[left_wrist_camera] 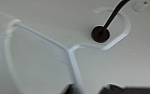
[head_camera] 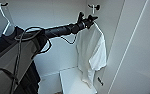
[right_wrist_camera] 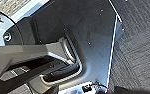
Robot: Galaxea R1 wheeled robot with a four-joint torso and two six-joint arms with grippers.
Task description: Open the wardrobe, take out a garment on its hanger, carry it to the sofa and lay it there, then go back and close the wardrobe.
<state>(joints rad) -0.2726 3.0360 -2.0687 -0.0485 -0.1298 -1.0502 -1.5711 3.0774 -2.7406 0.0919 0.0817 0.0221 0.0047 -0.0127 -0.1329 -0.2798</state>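
The wardrobe (head_camera: 53, 15) stands open in front of me. Inside it on the right the garment (head_camera: 92, 52), a thin white shirt, hangs on its white hanger (left_wrist_camera: 73, 50). The hanger's hook (head_camera: 93, 9) loops over a black peg (left_wrist_camera: 100, 33). My left arm reaches in from the left, and the left gripper (head_camera: 89, 21) is at the hanger's neck, just below the hook. In the left wrist view its two dark fingertips (left_wrist_camera: 116, 89) stand apart, with the hanger's bar running down beside one of them. The right wrist view looks at my own body and the carpet.
A black garment (head_camera: 6, 41) on another white hanger (head_camera: 4, 17) hangs at the left of the wardrobe, behind my arm. A white shelf block (head_camera: 71, 80) sits low inside. The open white door (head_camera: 141, 50) stands at the right. Dark grey carpet (right_wrist_camera: 138, 50) lies below.
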